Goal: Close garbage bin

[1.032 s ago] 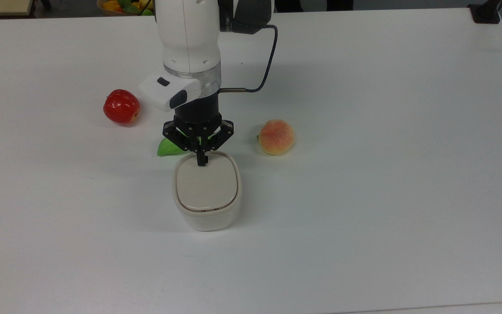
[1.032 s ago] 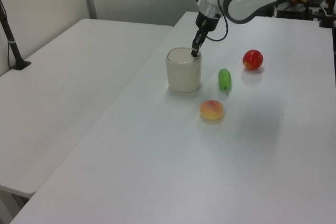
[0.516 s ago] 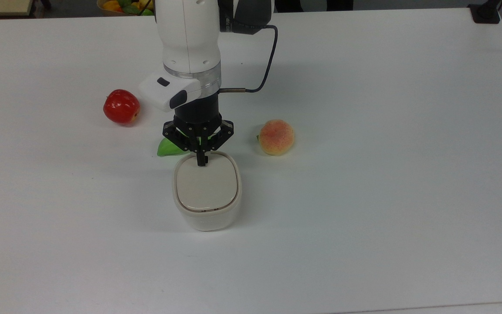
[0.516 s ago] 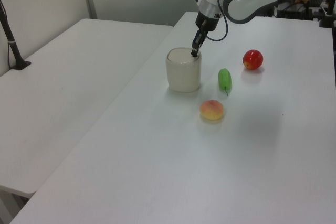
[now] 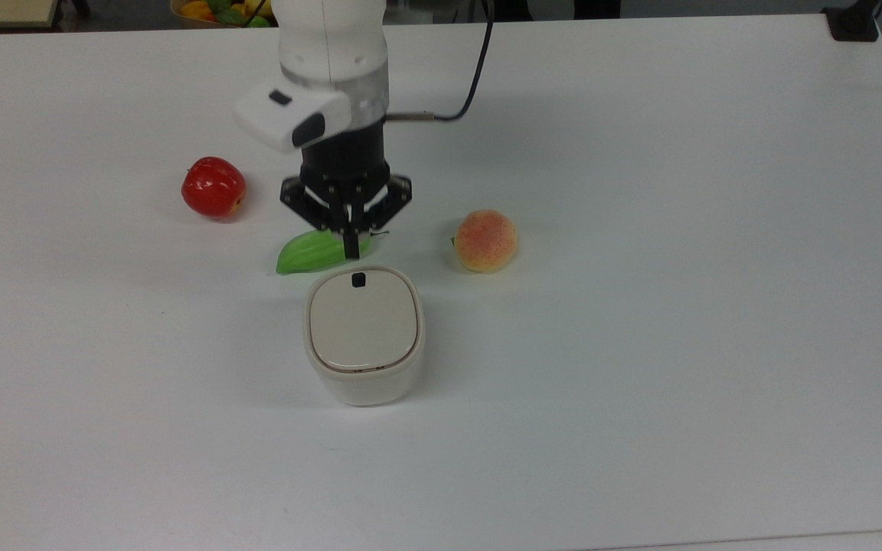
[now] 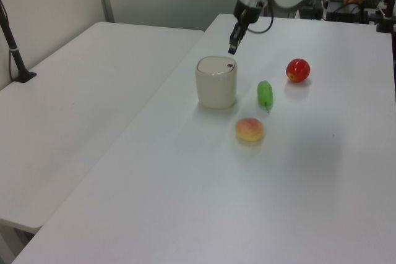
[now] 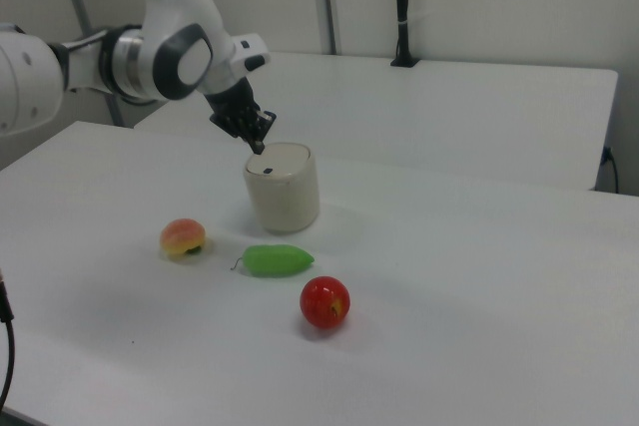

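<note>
Top view shows the garbage bin [image 5: 363, 337] standing on the white worktop [image 5: 678, 268], slightly left of centre, with its beige lid [image 5: 363, 320] seated flat inside the rim and the small black button [image 5: 358, 279] exposed at the lid's far edge. The hand [image 5: 350, 249] is clear of the bin, raised above its far edge, fingers drawn together and holding nothing; in the left view the hand [image 6: 232, 47] hangs just above the bin [image 6: 216, 82] with open space between them. A green fruit [image 5: 315, 252] lies just beyond the bin. A red apple [image 5: 213, 187] sits further to the top view's left, and a peach [image 5: 485, 240] sits to the top view's right, all apart from the bin.
</note>
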Motion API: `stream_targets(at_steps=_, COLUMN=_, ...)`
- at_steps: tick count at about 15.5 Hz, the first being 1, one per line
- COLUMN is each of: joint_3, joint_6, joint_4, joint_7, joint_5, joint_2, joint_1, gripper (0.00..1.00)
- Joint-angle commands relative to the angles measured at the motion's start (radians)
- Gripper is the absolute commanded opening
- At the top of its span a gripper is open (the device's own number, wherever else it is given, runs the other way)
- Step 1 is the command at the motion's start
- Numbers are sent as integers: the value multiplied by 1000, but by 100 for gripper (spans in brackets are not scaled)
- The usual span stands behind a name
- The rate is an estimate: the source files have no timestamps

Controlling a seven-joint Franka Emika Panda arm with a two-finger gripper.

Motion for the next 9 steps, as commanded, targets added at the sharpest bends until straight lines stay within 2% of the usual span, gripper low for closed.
stream_targets(at_steps=1, joint_3=-10, joint_6=-193, joint_4=-32, joint_7=22, joint_5=1, joint_2=-106, joint_1=14, gripper=0)
stream_targets(at_steps=6, joint_3=-13, joint_6=-435, joint_4=-37, joint_7=56, joint_5=-9, joint_2=-201, joint_1=15, gripper=0)
stream_targets(at_steps=9, joint_3=-11, joint_6=-535, joint_4=-48, joint_7=57, joint_5=-40, joint_2=-246, joint_1=17, gripper=0)
